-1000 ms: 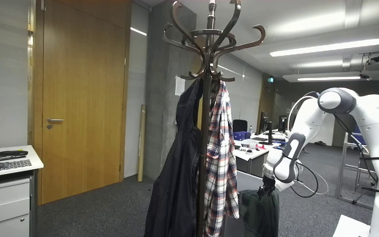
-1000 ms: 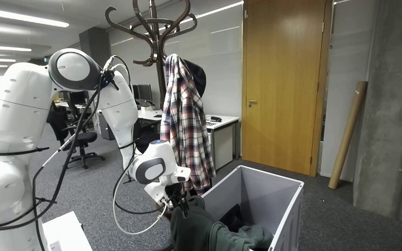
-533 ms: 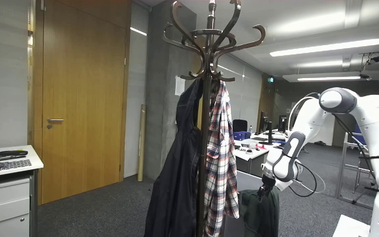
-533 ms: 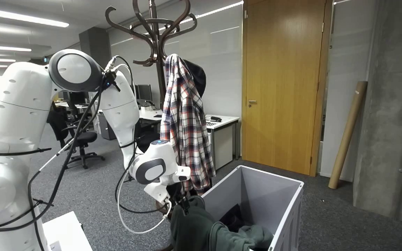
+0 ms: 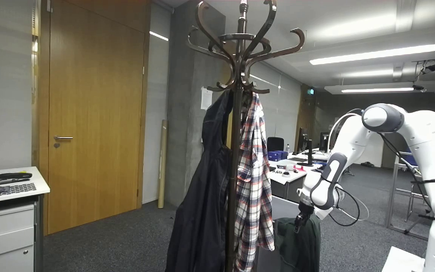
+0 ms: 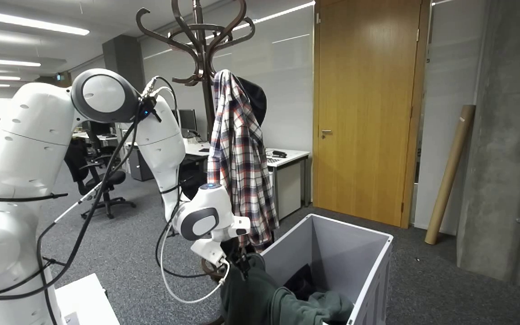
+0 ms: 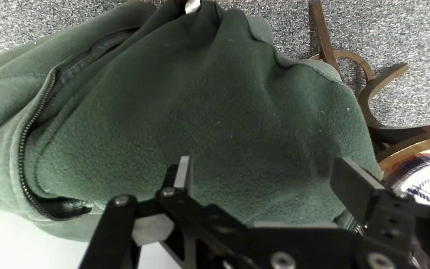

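My gripper [image 7: 265, 175] has its two fingers wide apart in the wrist view, with nothing clamped between them. Dark green fleece garment [image 7: 200, 112] with a zip fills the view beyond the fingers. I cannot tell whether the fingertips touch it. In both exterior views the gripper [image 5: 299, 223] [image 6: 243, 267] points down at the garment [image 5: 296, 245] [image 6: 253, 293], which drapes over the near end of a grey bin [image 6: 355, 246]. More green cloth and a dark item [image 6: 300, 283] lie inside the bin.
A dark wooden coat stand [image 5: 236, 151] [image 6: 206, 99] stands close to the arm, holding a plaid shirt [image 5: 253, 181] [image 6: 244, 162] and a black jacket [image 5: 202, 211]. Its curved brown base [image 7: 371, 89] shows beside the garment. A cardboard tube [image 6: 449, 176] leans by the wall.
The arm has shifted slightly to the left in one exterior view and to the right in the other, over the green garment, and its elbow sits a little lower. The garment, bin and stand look unmoved.
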Controlling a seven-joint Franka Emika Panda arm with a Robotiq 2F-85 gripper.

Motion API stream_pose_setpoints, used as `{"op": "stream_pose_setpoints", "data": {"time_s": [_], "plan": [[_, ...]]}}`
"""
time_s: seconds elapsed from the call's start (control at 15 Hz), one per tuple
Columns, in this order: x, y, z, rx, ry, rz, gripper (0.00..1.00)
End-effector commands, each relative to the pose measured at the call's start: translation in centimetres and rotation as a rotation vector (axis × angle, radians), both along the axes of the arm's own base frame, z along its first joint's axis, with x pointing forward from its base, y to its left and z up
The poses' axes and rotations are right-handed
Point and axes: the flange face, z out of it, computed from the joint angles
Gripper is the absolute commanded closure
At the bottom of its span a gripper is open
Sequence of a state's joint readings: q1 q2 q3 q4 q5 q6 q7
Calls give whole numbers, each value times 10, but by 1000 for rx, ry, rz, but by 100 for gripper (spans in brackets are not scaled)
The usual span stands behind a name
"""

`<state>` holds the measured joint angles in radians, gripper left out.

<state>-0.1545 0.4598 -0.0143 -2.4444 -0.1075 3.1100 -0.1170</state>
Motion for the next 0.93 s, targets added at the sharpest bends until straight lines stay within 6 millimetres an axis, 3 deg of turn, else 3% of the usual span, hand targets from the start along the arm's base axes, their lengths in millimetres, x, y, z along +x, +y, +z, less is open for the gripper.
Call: {"op": "stream_pose_setpoints", "data": {"time_s": [0.0, 0.07, 0.13, 0.33, 0.47, 0.87], "plan": [[14, -5, -12, -12, -17, 31, 0], [16, -5, -14, -12, -21, 35, 25], [17, -5, -16, -10, -20, 35, 26], [22, -5, -9, -9, -29, 35, 50], [24, 0, 1, -1, -39, 44, 56], [39, 7, 59, -6, -126, 75, 99]]}}
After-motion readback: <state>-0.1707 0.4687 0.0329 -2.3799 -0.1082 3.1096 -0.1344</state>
